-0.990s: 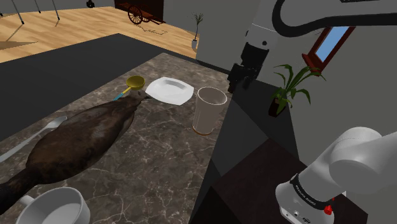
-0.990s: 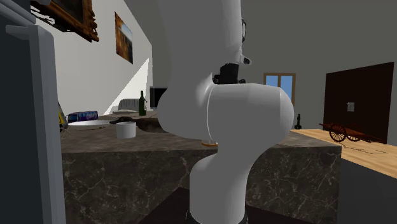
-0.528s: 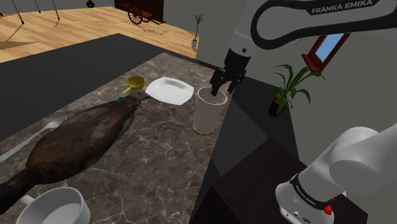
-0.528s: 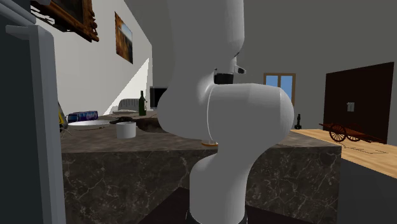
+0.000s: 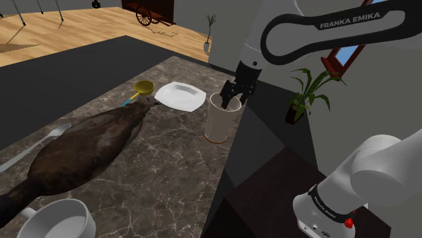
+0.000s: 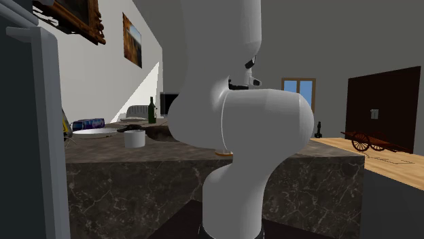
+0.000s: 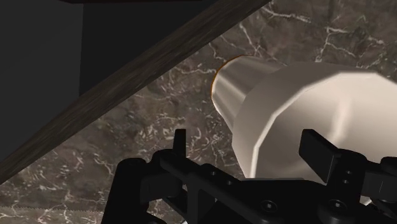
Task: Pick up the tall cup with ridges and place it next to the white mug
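The tall cup (image 5: 220,120) is cream-white with faceted sides and an orange-brown foot. It stands upright on the marble counter (image 5: 169,169), close to the counter's edge on the shoulder view's right. My gripper (image 5: 232,97) hangs open at the cup's rim, on its right-hand side. In the wrist view the cup (image 7: 286,108) lies under the gripper (image 7: 248,149); one finger (image 7: 180,143) is outside the wall and the other finger (image 7: 318,149) is over the cup's mouth, neither touching it. The white mug (image 5: 59,220) sits at the counter's near left corner, far from the cup, and the mug (image 6: 134,138) also shows on the countertop.
A white plate (image 5: 180,95) lies just left of the cup, with a yellow spoon (image 5: 143,88) beyond it. A big dark brown animal-like shape (image 5: 88,145) covers the counter's middle, with a grey spoon (image 5: 34,150) beside it. A potted plant (image 5: 308,91) stands right of the gripper.
The gripper has come down and to the shoulder view's left, from beside the plant to the cup's rim. It stayed open. The cup has not moved.
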You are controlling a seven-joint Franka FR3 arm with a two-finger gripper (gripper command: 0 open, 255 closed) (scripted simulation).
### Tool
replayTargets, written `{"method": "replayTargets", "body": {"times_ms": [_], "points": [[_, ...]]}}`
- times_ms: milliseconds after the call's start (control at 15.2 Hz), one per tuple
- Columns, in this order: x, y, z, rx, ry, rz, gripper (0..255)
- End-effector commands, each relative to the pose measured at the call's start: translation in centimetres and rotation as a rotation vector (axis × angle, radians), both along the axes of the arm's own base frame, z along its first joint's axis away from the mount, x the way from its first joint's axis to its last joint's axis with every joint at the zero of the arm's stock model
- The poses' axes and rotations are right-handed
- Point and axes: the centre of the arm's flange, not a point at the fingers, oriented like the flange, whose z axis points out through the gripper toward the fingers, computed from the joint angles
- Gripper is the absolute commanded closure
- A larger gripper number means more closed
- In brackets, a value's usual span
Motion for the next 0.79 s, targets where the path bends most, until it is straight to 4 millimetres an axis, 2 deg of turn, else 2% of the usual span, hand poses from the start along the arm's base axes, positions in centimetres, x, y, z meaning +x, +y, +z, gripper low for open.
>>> {"method": "replayTargets", "body": {"times_ms": [0, 198, 264, 726], "points": [[0.01, 0.01, -0.04, 0.000, 0.000, 0.000, 0], [0.01, 0.01, -0.03, 0.000, 0.000, 0.000, 0], [0.01, 0.01, -0.03, 0.000, 0.000, 0.000, 255], [0.00, 0.00, -0.04, 0.000, 0.000, 0.000, 255]]}}
